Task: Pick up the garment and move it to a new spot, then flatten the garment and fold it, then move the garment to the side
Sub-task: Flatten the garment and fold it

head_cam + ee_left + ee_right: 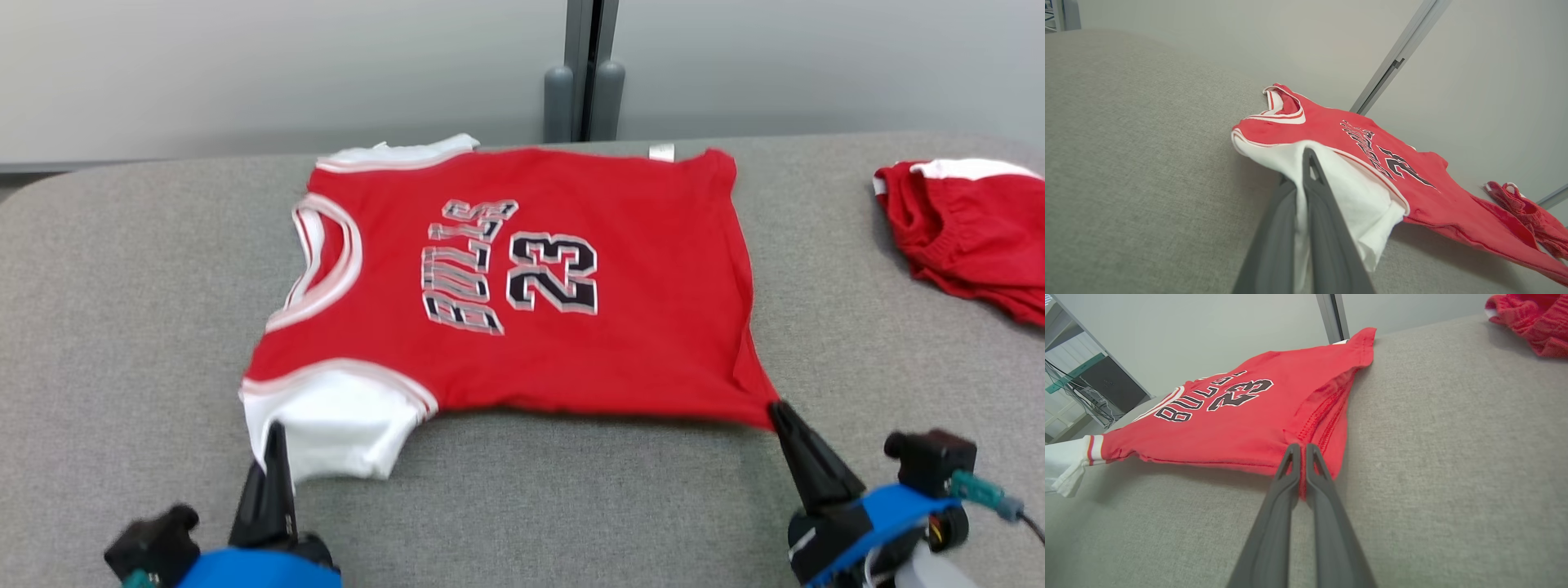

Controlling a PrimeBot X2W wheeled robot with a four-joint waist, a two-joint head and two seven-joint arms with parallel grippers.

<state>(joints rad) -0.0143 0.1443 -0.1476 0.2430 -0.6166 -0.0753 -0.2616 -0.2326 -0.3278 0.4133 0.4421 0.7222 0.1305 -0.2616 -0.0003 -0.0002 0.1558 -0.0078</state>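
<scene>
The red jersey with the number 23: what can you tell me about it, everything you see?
The red cloth jersey has white short sleeves, striped neck trim and "BULLS 23" printed in black, facing up. It lies spread almost flat on the grey fabric-covered table, neck to the robot's left. The left arm's fingers pinch its near white sleeve; the right arm's fingers pinch its near hem corner.

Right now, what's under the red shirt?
The grey fabric table shows all around the shirt, and in the shadowed gap under its lifted near edge. The shirt covers the rest, so anything flat beneath it cannot be seen.
</scene>
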